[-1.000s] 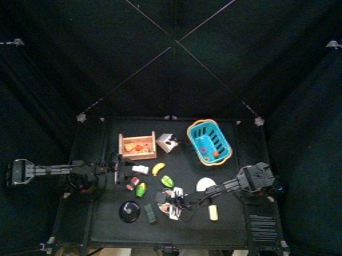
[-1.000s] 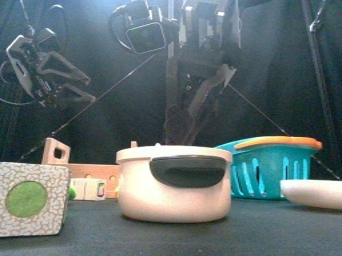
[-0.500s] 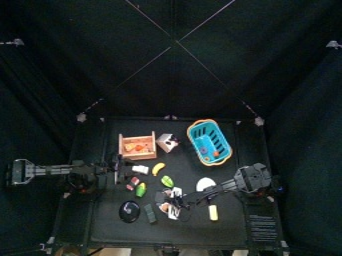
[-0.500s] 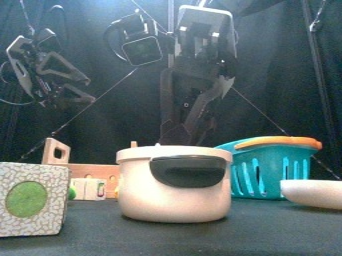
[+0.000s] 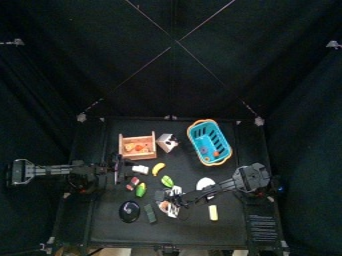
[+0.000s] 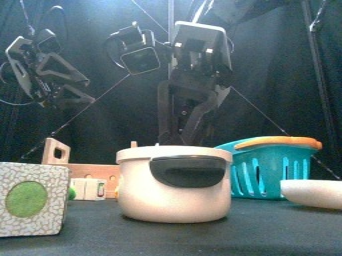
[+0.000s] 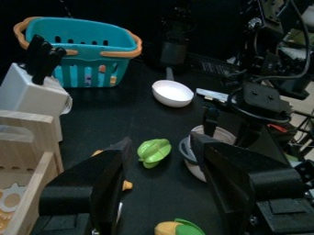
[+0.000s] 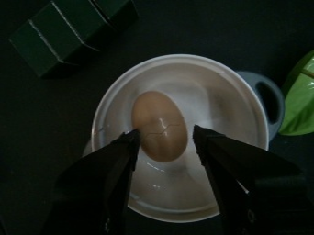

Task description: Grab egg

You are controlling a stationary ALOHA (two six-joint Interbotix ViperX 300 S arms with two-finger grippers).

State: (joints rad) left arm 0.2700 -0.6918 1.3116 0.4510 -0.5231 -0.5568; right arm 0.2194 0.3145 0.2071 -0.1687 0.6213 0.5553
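A brown egg (image 8: 160,127) lies inside a white pot (image 8: 185,197) with a black handle. The pot stands at the table's front in the front view (image 6: 171,183) and the top view (image 5: 170,209). The egg is hidden in the front view. My right gripper (image 8: 167,138) is open, just above the pot, with one jaw on each side of the egg. It hangs over the pot in the front view (image 6: 187,120). My left gripper (image 7: 166,170) is open and empty, resting at the table's left (image 5: 83,178).
A teal basket (image 5: 207,142) stands at the back right and a white bowl (image 5: 205,184) lies in front of it. A wooden crate (image 5: 135,148) sits left of the basket. A green-and-white box (image 6: 34,200), green and yellow toy foods (image 5: 164,174) and a black item (image 5: 130,210) lie around the pot.
My right gripper has come down over the pot and moved slightly left. The left arm has not moved.
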